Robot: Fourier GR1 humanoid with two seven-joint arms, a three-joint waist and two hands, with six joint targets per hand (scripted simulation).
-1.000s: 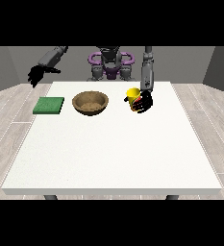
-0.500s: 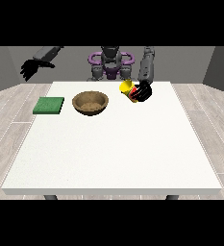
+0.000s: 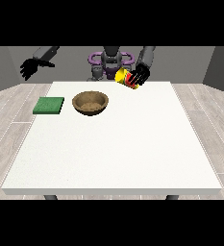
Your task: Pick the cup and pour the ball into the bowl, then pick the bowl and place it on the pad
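A single front view looks from across the white table (image 3: 108, 153), set high and angled downward, facing the robot (image 3: 111, 60) (small at the top), far enough back to take in the whole tabletop and surrounding floor.

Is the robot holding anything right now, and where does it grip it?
Yes. The robot hand at the view's right holds the yellow cup around its side, tilted above the table.

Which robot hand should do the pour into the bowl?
The robot's left, at the view's right: it holds the cup lifted beside the bowl. The other robot hand hangs off the table, beyond the pad.
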